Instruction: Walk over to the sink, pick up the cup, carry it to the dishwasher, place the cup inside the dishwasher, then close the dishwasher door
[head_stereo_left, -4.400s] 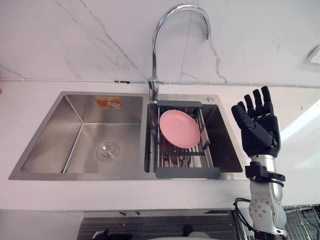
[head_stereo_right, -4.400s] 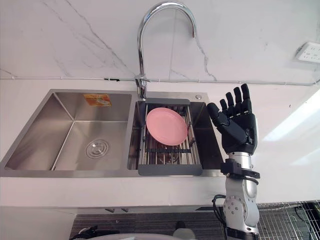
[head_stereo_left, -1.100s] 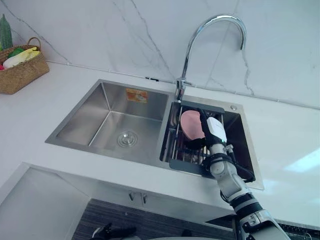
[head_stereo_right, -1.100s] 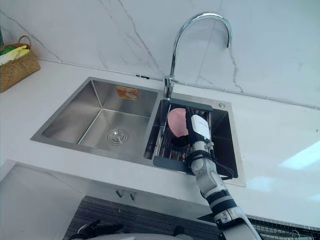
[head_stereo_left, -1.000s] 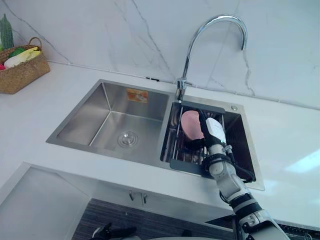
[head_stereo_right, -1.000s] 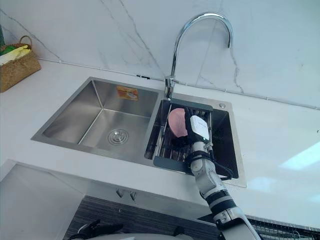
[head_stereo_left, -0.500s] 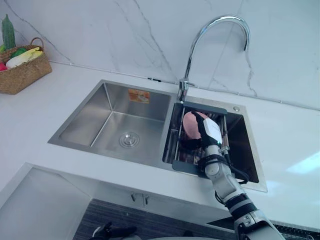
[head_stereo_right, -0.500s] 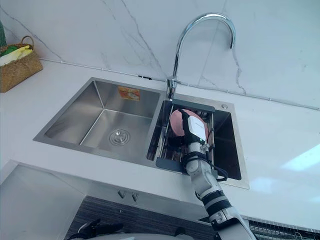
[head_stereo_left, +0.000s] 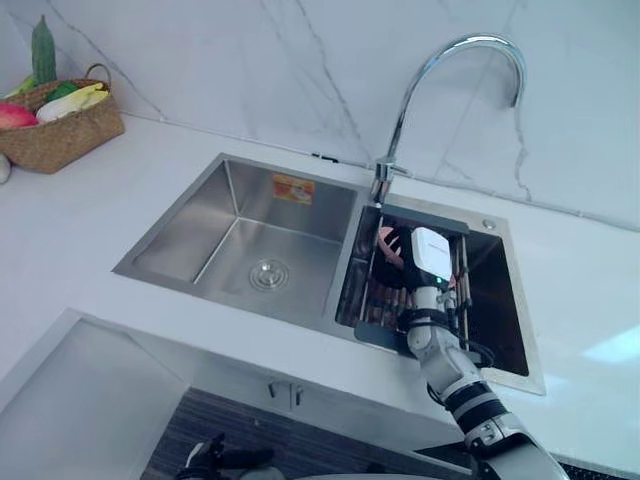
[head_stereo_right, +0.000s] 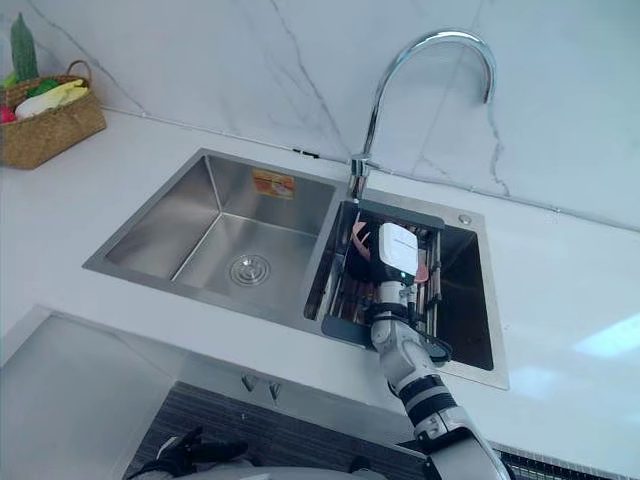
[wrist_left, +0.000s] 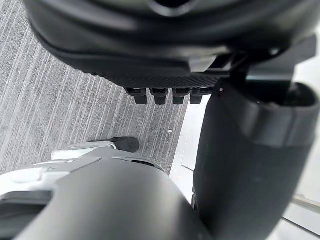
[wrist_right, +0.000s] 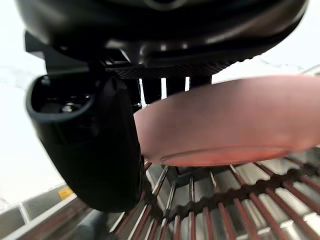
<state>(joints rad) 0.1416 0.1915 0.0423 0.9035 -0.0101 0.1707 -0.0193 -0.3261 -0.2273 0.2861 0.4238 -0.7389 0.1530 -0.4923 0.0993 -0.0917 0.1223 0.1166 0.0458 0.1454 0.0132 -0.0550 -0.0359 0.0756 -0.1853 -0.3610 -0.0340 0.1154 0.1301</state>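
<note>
A stainless-steel double sink is set into a white stone counter, with a tall chrome gooseneck tap rising from the sink's far edge, where the two basins meet. The left basin holds a round drain in its floor and an orange sticker on its far wall. A dark grey dish rack with metal wires spans the right basin from its far edge to its near edge.

A round pink plate lies tilted in the rack, toward the far end. The right hand reaches down into this basin and grasps the plate: in the right wrist view the thumb presses against the plate's rim and the fingers pass behind it. The rack's wires run just below the plate's lower edge; I cannot tell whether they touch.

The left hand hangs over grey ribbed flooring, its fingers relaxed and holding nothing.

A woven wicker basket of vegetables sits at the counter's far left corner, well apart from the sink.
</note>
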